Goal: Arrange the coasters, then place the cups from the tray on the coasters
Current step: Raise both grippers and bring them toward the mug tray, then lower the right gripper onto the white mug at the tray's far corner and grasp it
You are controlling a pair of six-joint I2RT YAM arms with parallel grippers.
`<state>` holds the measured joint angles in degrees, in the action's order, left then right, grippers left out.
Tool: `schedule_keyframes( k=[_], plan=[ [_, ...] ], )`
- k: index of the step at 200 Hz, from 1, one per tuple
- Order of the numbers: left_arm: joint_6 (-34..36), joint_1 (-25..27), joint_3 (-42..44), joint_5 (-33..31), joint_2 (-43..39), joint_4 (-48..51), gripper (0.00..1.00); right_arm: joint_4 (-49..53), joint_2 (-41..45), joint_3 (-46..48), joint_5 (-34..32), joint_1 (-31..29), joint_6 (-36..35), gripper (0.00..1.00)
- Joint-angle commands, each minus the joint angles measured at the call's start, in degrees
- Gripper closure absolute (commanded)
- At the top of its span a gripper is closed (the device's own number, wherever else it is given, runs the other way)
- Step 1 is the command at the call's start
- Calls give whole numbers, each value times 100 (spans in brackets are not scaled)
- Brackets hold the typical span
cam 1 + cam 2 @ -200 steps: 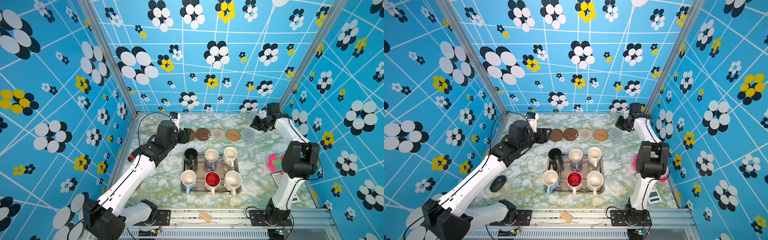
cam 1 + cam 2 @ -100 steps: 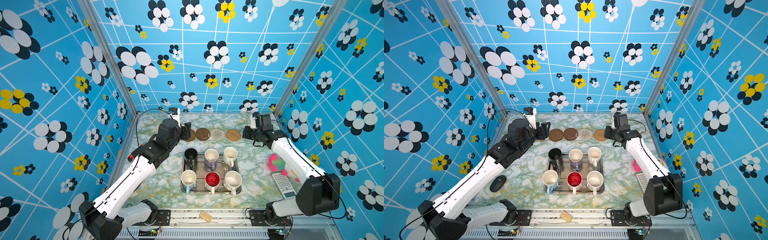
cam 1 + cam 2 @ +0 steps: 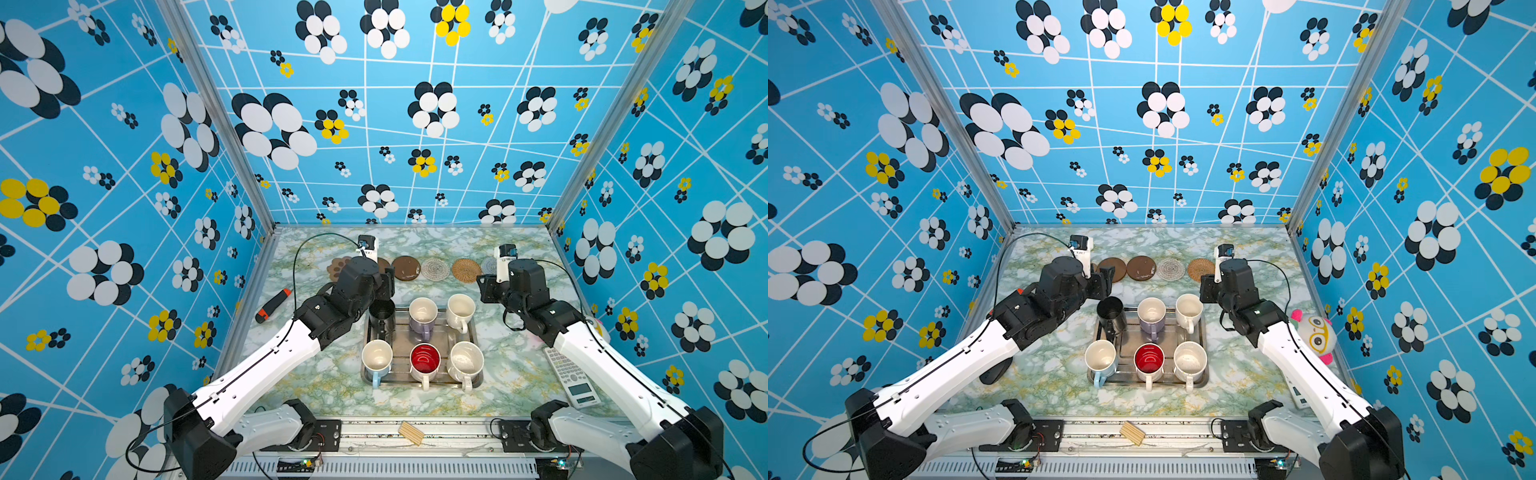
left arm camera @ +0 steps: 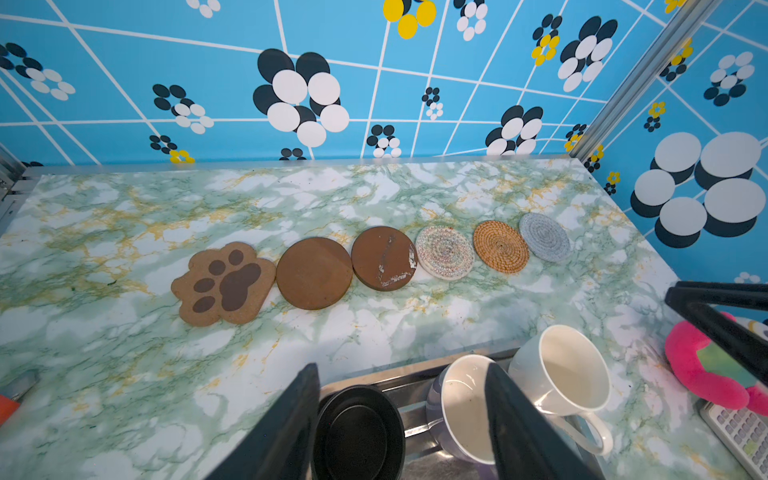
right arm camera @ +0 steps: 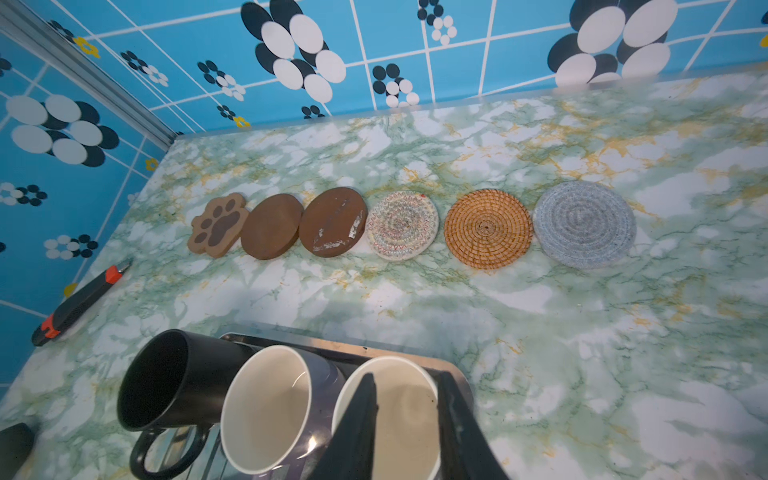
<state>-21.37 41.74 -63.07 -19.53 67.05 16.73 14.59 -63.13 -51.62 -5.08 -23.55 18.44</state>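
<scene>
Box cutter (image 3: pixel 272 306) lies left of left gripper (image 4: pixel 401 374); its fingers are spread and empty, black mug (image 4: pixel 357 432) just below between them. Six coasters (image 4: pixel 313 272) in a row beyond the fingers. Six mugs (image 3: pixel 424 309) stand on tray (image 3: pixel 401 332). Right gripper (image 5: pixel 405 376) fingers part open, empty, above cream mug (image 5: pixel 407 415). To its right: plush toy (image 3: pixel 1312 332), calculator (image 3: pixel 571 378). Green marble table (image 3: pixel 316 374), blue flowered walls (image 3: pixel 124 166).
</scene>
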Motion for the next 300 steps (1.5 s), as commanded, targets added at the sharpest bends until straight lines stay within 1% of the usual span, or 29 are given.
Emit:
schedule_keyframes(
  k=[1, 17, 34, 56, 76, 109, 133, 179, 237, 300],
  plan=[
    [132, 51, 83, -286, -18, 11, 35, 131, 173, 64, -117, -112, 38, 71],
    [175, 71, 139, -282, -68, 4, 35, 591, 180, -57, -216, -117, 312, 70],
    [235, 79, 218, -294, -151, -9, 35, 1242, 131, -310, -138, -136, 288, 70],
    [273, 80, 335, -400, -274, -92, 34, 1840, 65, -502, 187, -190, 157, 70],
    [323, 75, 426, -417, -371, -153, 34, 2108, 110, -492, 399, -202, 106, 69],
    [380, 72, 497, -503, -458, -137, 33, 2425, 261, -329, 479, -201, 167, 62],
    [390, 70, 524, -546, -453, -159, 33, 2715, 259, -323, 457, -240, 187, 60],
    [363, 68, 480, -490, -394, -164, 33, 2865, 190, -279, 454, -381, 195, 56],
    [404, 72, 497, -551, -377, -165, 33, 3089, -305, -449, 306, -768, 90, 51],
    [472, 62, 497, -578, -280, -210, 32, 2993, -774, -481, 372, -1003, 72, 50]
  ],
)
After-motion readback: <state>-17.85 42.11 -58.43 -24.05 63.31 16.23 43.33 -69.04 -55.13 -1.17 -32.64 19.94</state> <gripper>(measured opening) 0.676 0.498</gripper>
